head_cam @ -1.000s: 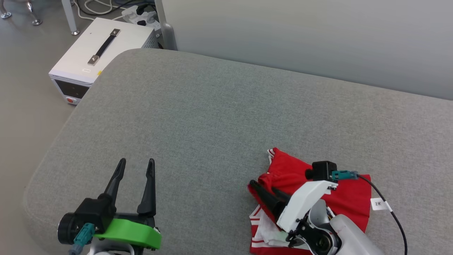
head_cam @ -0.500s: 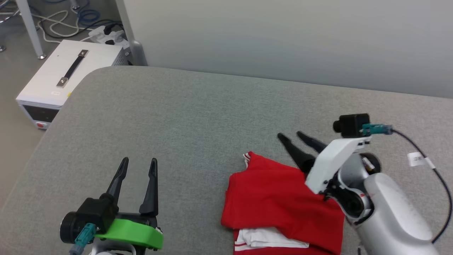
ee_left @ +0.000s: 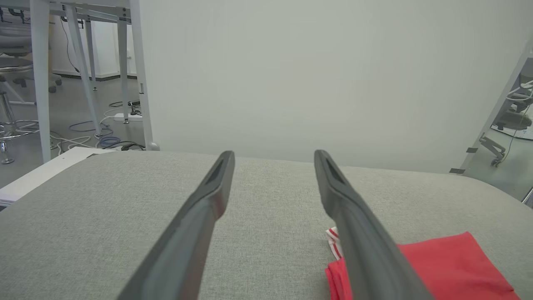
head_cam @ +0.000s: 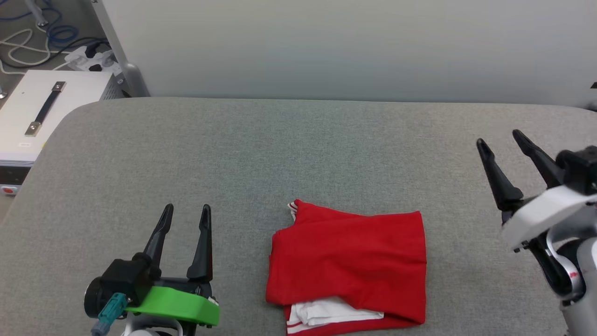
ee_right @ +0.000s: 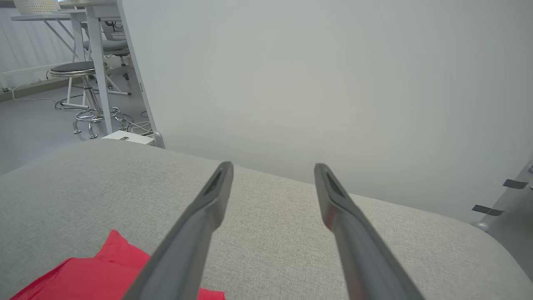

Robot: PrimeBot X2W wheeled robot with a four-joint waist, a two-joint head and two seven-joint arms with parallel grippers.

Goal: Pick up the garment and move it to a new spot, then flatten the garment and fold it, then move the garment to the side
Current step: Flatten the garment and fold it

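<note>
The garment (head_cam: 347, 261) lies folded on the table (head_cam: 261, 149) near its front edge, between the left gripper (head_cam: 187, 206) and the right gripper (head_cam: 498, 136), touching neither.

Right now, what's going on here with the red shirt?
Nothing is being handled. The garment lies folded into a rough rectangle on the grey padded surface, with a white sleeve peeking out at its near edge. The left hand and right hand are both open and empty, one on either side of it, not touching it.
</note>
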